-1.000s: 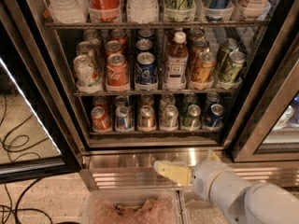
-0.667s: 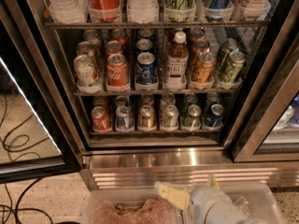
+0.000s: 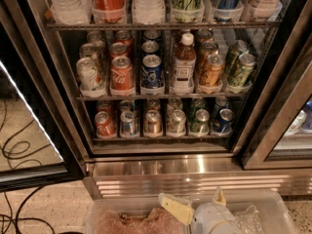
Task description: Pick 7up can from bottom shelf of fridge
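The fridge (image 3: 170, 167) stands open in front of me, with its ribbed steel base below the racks. The bottom shelf (image 3: 161, 138) holds a row of cans in clear lanes. The 7up can (image 3: 176, 122), pale whitish-green with a silver top, stands fourth from the left, between a copper can (image 3: 152, 122) and a darker green can (image 3: 200, 122). My gripper (image 3: 197, 204) is at the bottom edge of the view, below the steel base and well short of the shelf. Its yellowish fingers (image 3: 174, 208) are spread apart and hold nothing.
The open glass door (image 3: 29, 130) hangs at the left, with cables (image 3: 14, 147) on the floor behind it. A second door frame (image 3: 282, 106) is at the right. A clear plastic bin (image 3: 273, 206) holding a brownish cloth (image 3: 131, 223) sits under the gripper.
The gripper and arm have dropped from in front of the steel base to the bottom edge of the view, over the bin. The cans have not moved.
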{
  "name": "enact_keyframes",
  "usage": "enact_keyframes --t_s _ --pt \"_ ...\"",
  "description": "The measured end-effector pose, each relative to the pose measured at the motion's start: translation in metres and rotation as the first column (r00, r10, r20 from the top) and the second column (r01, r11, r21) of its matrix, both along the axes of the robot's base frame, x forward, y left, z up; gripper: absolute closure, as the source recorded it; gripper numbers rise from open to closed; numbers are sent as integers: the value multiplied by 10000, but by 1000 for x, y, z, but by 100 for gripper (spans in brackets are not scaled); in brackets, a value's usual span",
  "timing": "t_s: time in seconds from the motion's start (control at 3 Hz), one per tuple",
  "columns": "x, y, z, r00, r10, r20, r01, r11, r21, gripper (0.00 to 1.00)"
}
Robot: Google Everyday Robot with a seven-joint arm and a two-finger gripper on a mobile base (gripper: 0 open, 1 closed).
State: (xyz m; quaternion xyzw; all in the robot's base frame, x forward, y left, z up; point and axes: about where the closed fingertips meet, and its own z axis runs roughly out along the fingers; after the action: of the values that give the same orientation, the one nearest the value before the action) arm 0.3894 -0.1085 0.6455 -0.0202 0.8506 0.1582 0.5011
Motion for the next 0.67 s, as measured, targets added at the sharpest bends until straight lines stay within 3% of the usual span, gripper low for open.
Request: enact_keyframes --t_s 0.33,0.67 --pt "17 13 14 9927 -179 1196 186 9998 -46 0" --pt "29 27 30 9614 -654 2673 564 9976 412 0"
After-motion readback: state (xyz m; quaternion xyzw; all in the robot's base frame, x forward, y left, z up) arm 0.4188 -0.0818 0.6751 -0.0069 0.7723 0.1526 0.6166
